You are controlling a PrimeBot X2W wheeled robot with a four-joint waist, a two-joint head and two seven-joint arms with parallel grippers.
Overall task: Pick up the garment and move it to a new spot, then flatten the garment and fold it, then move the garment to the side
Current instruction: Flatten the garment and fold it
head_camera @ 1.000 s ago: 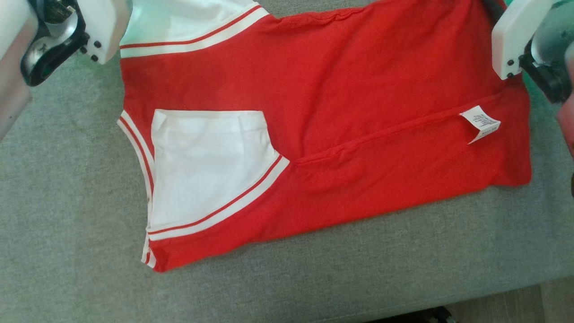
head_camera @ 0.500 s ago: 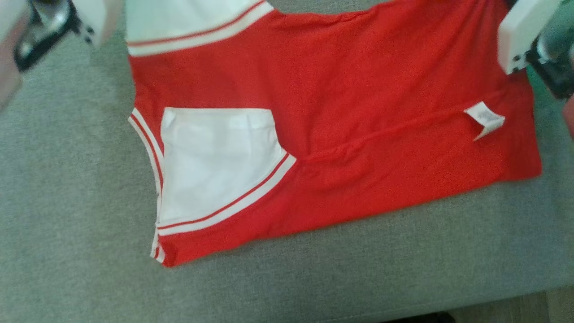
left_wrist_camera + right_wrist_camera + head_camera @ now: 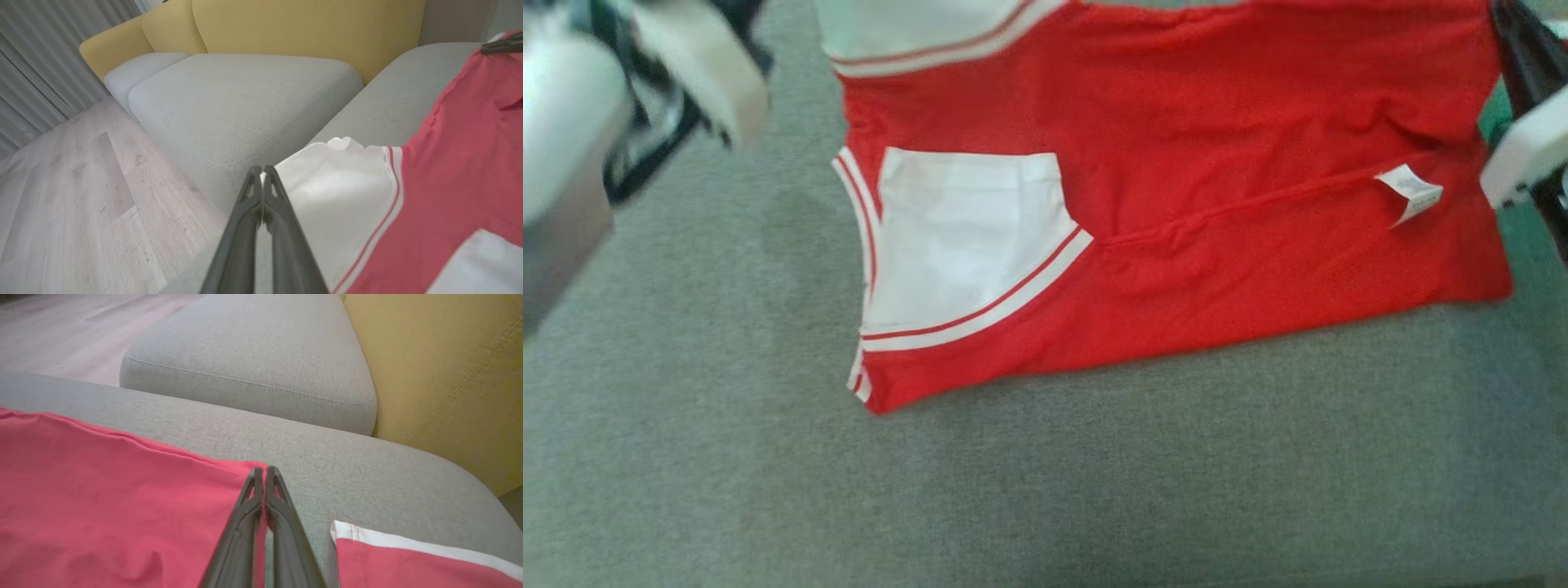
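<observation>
Since a second ago the head camera has swung, and the right hand (image 3: 264,471) has closed. Bare grey sofa cushion (image 3: 1094,490) lies near and left of the flat red garment (image 3: 1217,122). At the far edge, the right hand pinches the garment's red right corner. The left hand (image 3: 261,173), closed too, pinches the edge of the white sleeve (image 3: 339,183).

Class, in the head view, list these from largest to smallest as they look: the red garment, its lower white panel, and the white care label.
1. garment: largest, even though the picture's top edge cuts it off.
2. white panel: clearly smaller.
3. care label: smallest by far.
</observation>
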